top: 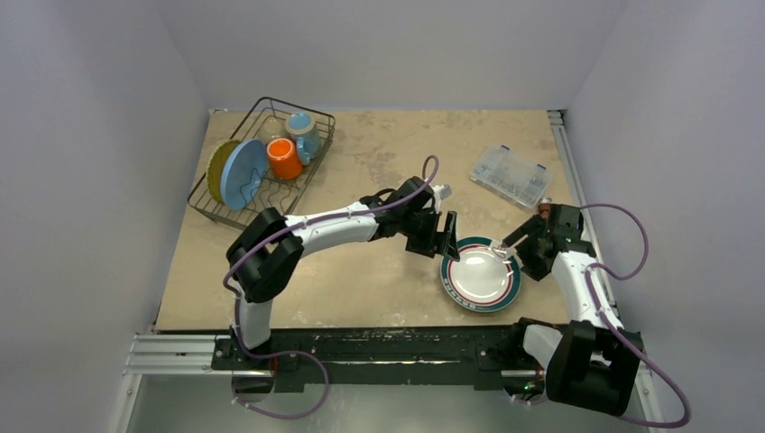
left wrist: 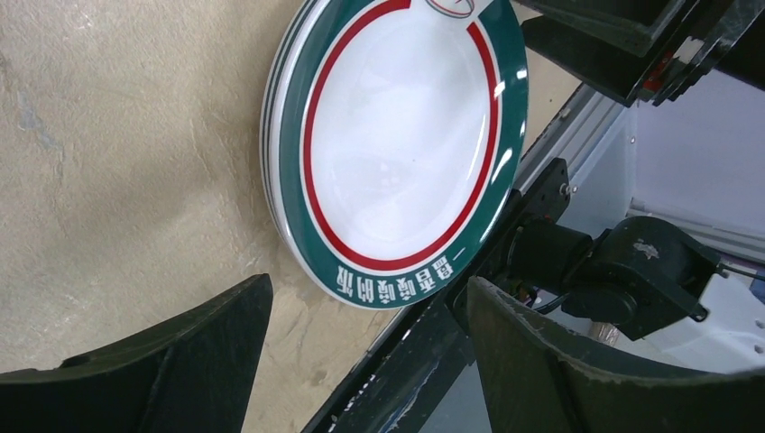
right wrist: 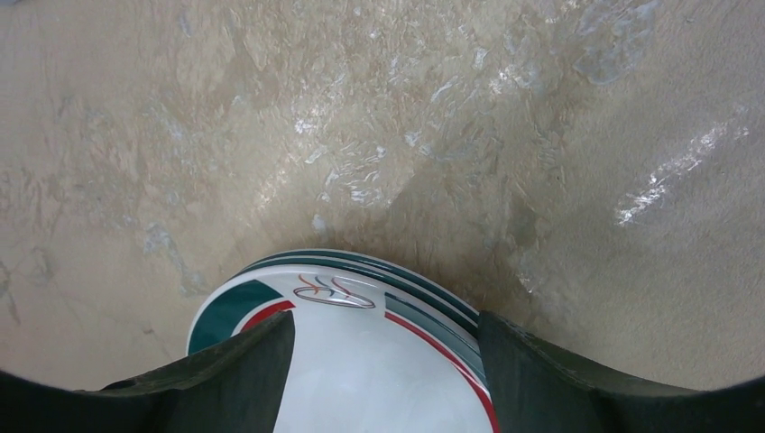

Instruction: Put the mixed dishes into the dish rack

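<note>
A stack of white teal-rimmed plates [top: 481, 275] [left wrist: 397, 135] [right wrist: 361, 361] lies flat on the table near the front edge. My left gripper [top: 444, 238] [left wrist: 368, 293] is open just off the stack's left rim, with nothing between its fingers. My right gripper [top: 505, 247] [right wrist: 386, 317] hangs open over the stack's far right rim, its fingers either side of the rim's logo. The black wire dish rack [top: 317, 117] stands at the back left. It holds a yellow plate [top: 216, 171] and a blue plate [top: 242, 173] on edge, an orange cup [top: 284, 158] and a blue mug [top: 304, 133].
A clear plastic compartment box [top: 511, 176] sits at the back right. A black rail [top: 361, 347] runs along the table's front edge, close in front of the plates. Walls close in the table on three sides.
</note>
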`<move>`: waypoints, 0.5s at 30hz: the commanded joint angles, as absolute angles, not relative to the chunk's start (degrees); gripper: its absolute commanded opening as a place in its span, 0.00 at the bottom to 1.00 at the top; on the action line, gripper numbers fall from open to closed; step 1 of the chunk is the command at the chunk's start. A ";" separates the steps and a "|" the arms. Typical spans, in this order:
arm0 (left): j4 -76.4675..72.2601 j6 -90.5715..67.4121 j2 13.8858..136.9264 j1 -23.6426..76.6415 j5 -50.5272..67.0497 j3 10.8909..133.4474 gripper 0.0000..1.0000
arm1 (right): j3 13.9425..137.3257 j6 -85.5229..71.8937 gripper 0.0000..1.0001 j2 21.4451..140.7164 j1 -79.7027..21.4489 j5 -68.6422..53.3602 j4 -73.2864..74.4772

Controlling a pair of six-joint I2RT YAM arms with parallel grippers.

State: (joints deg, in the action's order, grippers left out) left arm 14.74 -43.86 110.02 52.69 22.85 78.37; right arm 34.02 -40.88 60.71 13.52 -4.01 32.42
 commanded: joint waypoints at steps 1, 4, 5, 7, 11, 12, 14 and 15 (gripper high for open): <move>14.80 -42.28 110.68 53.17 22.86 82.33 0.73 | 33.96 -41.12 0.73 60.58 13.60 -6.96 31.68; 15.36 -42.11 111.92 53.42 23.05 83.51 0.58 | 33.52 -40.94 0.74 61.35 13.54 -6.71 30.93; 15.66 -41.91 112.36 53.56 22.90 84.07 0.52 | 33.37 -40.87 0.74 61.57 13.55 -6.68 30.74; 16.90 -41.34 113.31 53.94 22.64 85.51 0.45 | 33.01 -40.79 0.73 61.93 13.54 -7.08 30.32; 21.45 -39.07 114.79 55.27 18.85 88.18 0.43 | 32.67 -40.63 0.73 61.96 13.54 -7.55 29.88; 22.40 -38.75 114.98 55.55 17.71 88.67 0.44 | 32.64 -40.61 0.73 61.91 13.54 -7.56 29.88; 24.11 -38.88 115.30 55.85 14.99 88.90 0.50 | 32.57 -40.61 0.73 61.89 13.54 -7.56 29.80; 24.24 -39.12 115.14 55.90 14.09 88.54 0.57 | 32.54 -40.61 0.73 61.82 13.62 -7.56 29.72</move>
